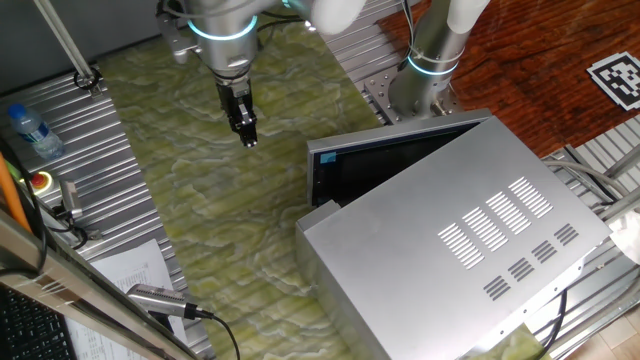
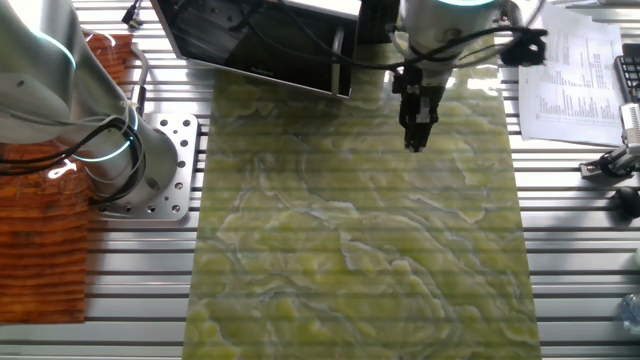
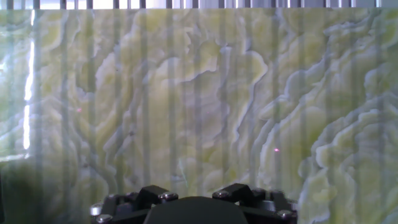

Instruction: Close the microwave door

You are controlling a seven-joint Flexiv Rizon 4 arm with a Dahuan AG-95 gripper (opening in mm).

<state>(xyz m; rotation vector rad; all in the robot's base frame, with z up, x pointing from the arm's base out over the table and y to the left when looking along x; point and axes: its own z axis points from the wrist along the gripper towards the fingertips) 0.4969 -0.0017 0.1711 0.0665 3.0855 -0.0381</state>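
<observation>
The microwave (image 1: 470,235) is a big silver box with vent slots on top, at the right of the table. The microwave door (image 1: 385,160), dark glass with a blue sticker at its corner, stands partly open, its free edge swung out towards the green mat. It also shows at the top of the other fixed view (image 2: 260,45). My gripper (image 1: 247,135) hangs point-down over the mat, to the left of the door's free edge and apart from it. Its fingers look pressed together and hold nothing (image 2: 413,140). The hand view shows only mat and the hand's base.
A green marbled mat (image 1: 230,210) covers the table. A second arm's base (image 1: 425,85) stands behind the microwave. A water bottle (image 1: 28,132), a red button (image 1: 41,181) and papers (image 1: 130,270) lie at the left edge.
</observation>
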